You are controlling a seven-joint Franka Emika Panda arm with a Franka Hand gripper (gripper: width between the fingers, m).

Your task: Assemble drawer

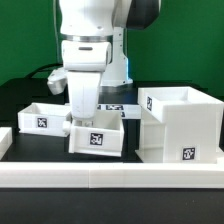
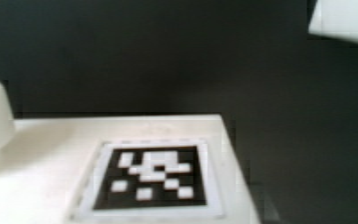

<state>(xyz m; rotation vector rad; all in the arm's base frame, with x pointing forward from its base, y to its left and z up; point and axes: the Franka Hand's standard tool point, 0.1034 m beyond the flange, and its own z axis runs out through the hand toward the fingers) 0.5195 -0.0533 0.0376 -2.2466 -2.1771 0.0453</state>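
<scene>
The exterior view shows the whole layout. The large boxy white plastic housing (image 1: 180, 125) stands on that view's right and a small white open-top tray (image 1: 40, 116) on its left. A second small white tray (image 1: 95, 136) sits between them, under the white two-finger gripper (image 1: 82, 114). The wrist view shows a blurred black-and-white square tag (image 2: 153, 178) on white plastic. The tags carry only blocky patterns. The gripper reaches the middle tray's rear wall; whether it is clamped there cannot be told.

Near tray (image 1: 97, 137) lies between far tray (image 1: 40, 117) and housing (image 1: 180, 125).

Long white rail (image 1: 110, 178) at front of blk table (image 1: 40, 150), green backdrop (image 1: 190, 40) behind.
</scene>
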